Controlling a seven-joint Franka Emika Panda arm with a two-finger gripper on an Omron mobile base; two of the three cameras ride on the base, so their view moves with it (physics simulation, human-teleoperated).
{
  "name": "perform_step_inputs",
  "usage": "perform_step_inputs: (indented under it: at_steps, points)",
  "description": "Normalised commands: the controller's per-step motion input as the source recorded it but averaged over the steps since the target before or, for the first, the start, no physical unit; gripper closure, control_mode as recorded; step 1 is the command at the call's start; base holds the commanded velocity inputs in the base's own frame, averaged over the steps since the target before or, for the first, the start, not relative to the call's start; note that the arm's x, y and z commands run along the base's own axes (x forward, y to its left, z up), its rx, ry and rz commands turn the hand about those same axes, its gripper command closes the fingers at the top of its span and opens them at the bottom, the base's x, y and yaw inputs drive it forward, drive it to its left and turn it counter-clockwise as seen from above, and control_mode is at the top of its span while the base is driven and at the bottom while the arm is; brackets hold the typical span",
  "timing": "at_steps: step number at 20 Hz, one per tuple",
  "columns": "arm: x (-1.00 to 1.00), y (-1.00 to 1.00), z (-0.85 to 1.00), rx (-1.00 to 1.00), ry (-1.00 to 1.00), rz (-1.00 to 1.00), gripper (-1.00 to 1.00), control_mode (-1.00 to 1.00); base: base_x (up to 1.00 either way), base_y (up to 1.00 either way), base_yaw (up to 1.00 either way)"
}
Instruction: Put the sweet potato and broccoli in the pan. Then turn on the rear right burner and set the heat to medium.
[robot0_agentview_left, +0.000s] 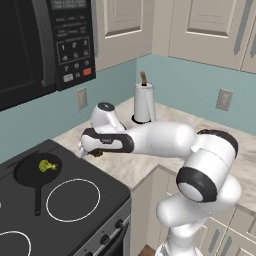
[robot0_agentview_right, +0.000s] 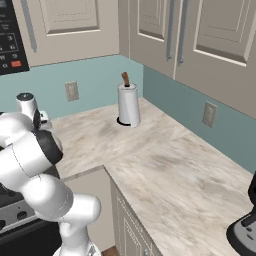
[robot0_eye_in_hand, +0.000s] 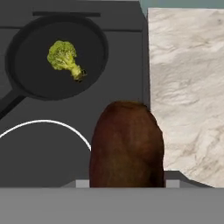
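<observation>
The sweet potato (robot0_eye_in_hand: 127, 146), a reddish-brown lump, fills the lower middle of the hand view, with my gripper (robot0_eye_in_hand: 127, 181) shut on it. From the left base view, the gripper (robot0_agentview_left: 92, 152) hovers over the seam between cooktop and counter, just right of the pan; a sliver of the sweet potato (robot0_agentview_left: 98, 155) shows under it. The black pan (robot0_agentview_left: 27, 172) (robot0_eye_in_hand: 35, 74) sits at the rear right of the cooktop with its handle (robot0_agentview_left: 37, 197) pointing forward. The yellow-green broccoli (robot0_agentview_left: 47, 166) (robot0_eye_in_hand: 64, 59) lies inside it. The pan covers the rear right burner.
A large white-outlined ring (robot0_agentview_left: 73, 200) marks the front right zone. Knobs (robot0_agentview_left: 112, 232) line the stove front. A microwave (robot0_agentview_left: 30, 45) hangs above the stove. A paper towel roll (robot0_agentview_left: 144, 102) (robot0_agentview_right: 128, 105) stands at the counter's back. A dark appliance (robot0_agentview_right: 245, 230) sits far right.
</observation>
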Motion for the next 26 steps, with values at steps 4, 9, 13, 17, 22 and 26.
perform_step_inputs:
  at_steps: [4, 9, 13, 17, 22, 26]
  points:
    - [-0.29, 0.57, 0.15, 0.0, 0.0, 0.11, 1.0, -1.0, 0.0, 0.0, 0.0]
    - [-0.28, 0.68, 0.03, 0.0, 0.0, 0.13, 1.0, -1.0, 0.0, 0.0, 0.0]
    - [-0.27, 0.67, 0.07, 0.0, 0.0, 0.13, 1.0, -1.0, 0.0, 0.0, 0.0]
    - [-0.15, 0.57, 0.05, 0.0, -0.03, 0.11, 1.0, -1.0, 0.0, 0.0, 0.0]
    - [-0.02, 0.14, 0.0, -0.01, -0.08, 0.04, 1.0, -1.0, 0.0, 0.0, 0.0]
    - [0.05, 0.07, 0.0, -0.02, -0.01, 0.0, 1.0, -1.0, 0.0, 0.0, 0.0]
